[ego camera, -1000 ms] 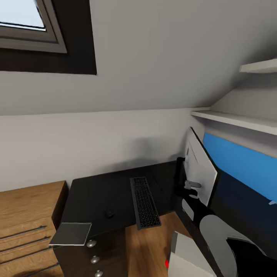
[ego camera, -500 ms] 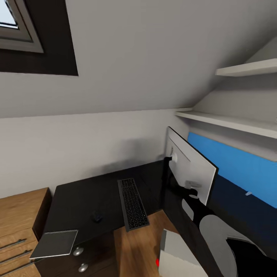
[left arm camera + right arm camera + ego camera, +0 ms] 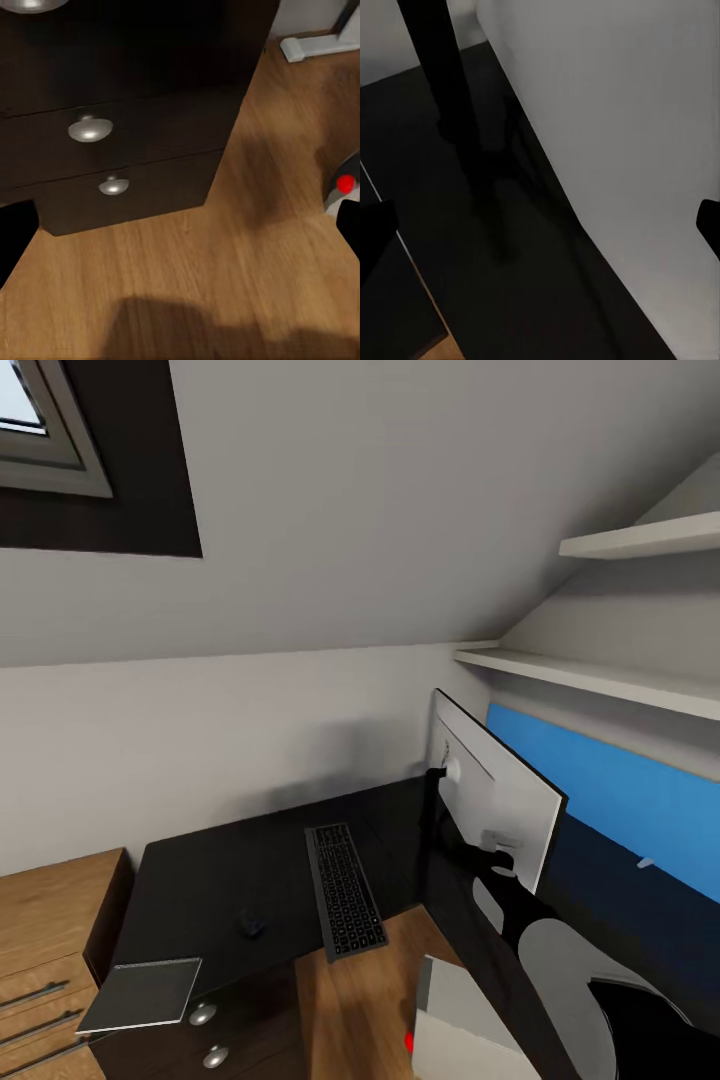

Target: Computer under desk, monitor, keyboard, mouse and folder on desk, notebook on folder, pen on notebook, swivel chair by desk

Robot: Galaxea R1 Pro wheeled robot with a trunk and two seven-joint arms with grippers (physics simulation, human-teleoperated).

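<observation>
Monitor [image 3: 497,800] stands on the worktop [image 3: 210,880] edge-on just ahead of the right gripper [image 3: 500,855], keyboard [image 3: 345,890] beside it, mouse [image 3: 252,926] and notebook [image 3: 142,994] farther left; whether either gripper is spread, I cannot tell.

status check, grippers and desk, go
Both grippers open, empty. Keyboard, mouse, notebook on desk. Monitor close by right gripper.
</observation>
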